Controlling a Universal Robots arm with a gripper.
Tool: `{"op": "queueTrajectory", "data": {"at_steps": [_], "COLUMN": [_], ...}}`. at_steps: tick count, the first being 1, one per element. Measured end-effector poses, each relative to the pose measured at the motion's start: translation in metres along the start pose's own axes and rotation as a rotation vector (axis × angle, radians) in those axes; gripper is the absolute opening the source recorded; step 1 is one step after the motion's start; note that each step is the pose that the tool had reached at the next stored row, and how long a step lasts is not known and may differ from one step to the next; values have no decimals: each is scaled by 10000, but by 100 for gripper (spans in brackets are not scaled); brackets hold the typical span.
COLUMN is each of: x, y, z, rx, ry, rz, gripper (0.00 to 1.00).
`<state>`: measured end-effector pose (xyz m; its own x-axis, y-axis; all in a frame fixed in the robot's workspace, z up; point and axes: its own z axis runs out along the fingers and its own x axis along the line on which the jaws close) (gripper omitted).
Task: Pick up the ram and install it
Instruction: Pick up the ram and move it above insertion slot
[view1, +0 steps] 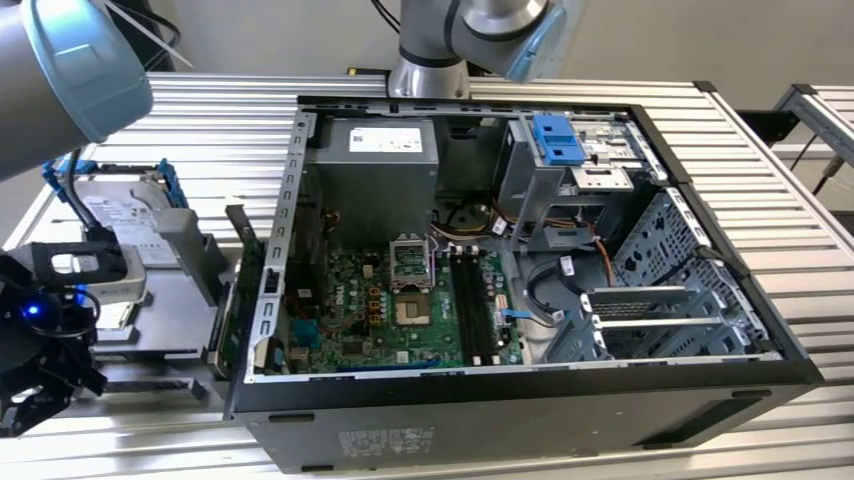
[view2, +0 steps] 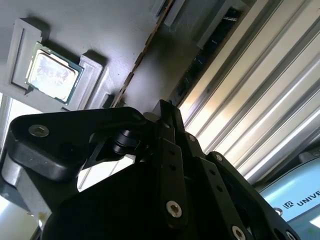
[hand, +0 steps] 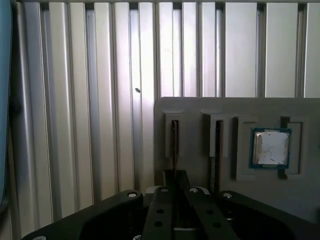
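The ram (hand: 174, 145) is seen standing on edge in a slot of the gray tray (hand: 200, 107). The slatted table (view1: 200, 110) bears an open computer case (view1: 534, 400), the tray beside it at the exterior view's left. The gripper (hand: 175, 174) is closed on the ram's end. A second stick (hand: 217, 150) and a processor chip (hand: 270, 147) are held alongside.
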<state>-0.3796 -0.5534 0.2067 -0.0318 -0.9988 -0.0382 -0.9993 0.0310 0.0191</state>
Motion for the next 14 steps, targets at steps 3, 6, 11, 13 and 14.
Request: {"op": "queueTrajectory", "data": {"at_steps": [3,6,11,13,14], "x": [-1,-3,-6,-7,-8], "y": [1,2,4,4,4], "z": [-34,-85,-163,-189,-198], "rx": [-1,0,-1,0,0], "ry": [0,1,0,0,0], "rz": [0,0,0,0,0], "gripper": [0,0,0,0,0]}}
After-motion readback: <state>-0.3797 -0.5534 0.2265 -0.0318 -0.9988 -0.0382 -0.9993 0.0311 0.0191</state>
